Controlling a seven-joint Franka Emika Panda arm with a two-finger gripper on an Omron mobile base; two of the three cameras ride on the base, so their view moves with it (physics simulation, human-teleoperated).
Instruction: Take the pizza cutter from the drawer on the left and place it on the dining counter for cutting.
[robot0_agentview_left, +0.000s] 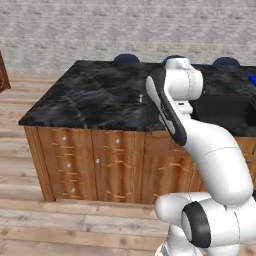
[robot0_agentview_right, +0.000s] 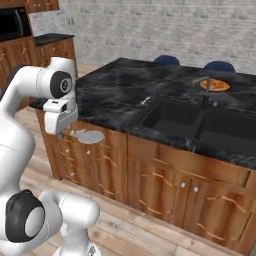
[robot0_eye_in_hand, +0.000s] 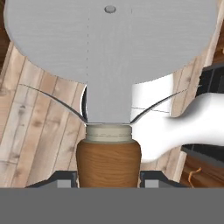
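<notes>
We face the dining counter (robot0_agentview_right: 120, 87), the one big black island ahead of and below our fingers, with one sunken sink (robot0_agentview_right: 200, 122) beyond them and one pizza (robot0_agentview_right: 215, 84) at the far side. Our gripper (robot0_agentview_right: 64, 134) hangs over the floor, short of the counter, above the level of its top, with its fingers (robot0_eye_in_hand: 65, 178) closed part-way onto the brown handle of the one pizza cutter (robot0_agentview_right: 87, 135); the wheel sticks out past the fingertips. To do this step well, we judge that we should keep the wheel clear of the counter's rim, carry it over bare marble short of the sink, lower until it rests flat, and only then let go. We count three blue stools (robot0_agentview_left: 126, 58) behind the counter and several small knobs (robot0_agentview_left: 97, 161) on its front.
</notes>
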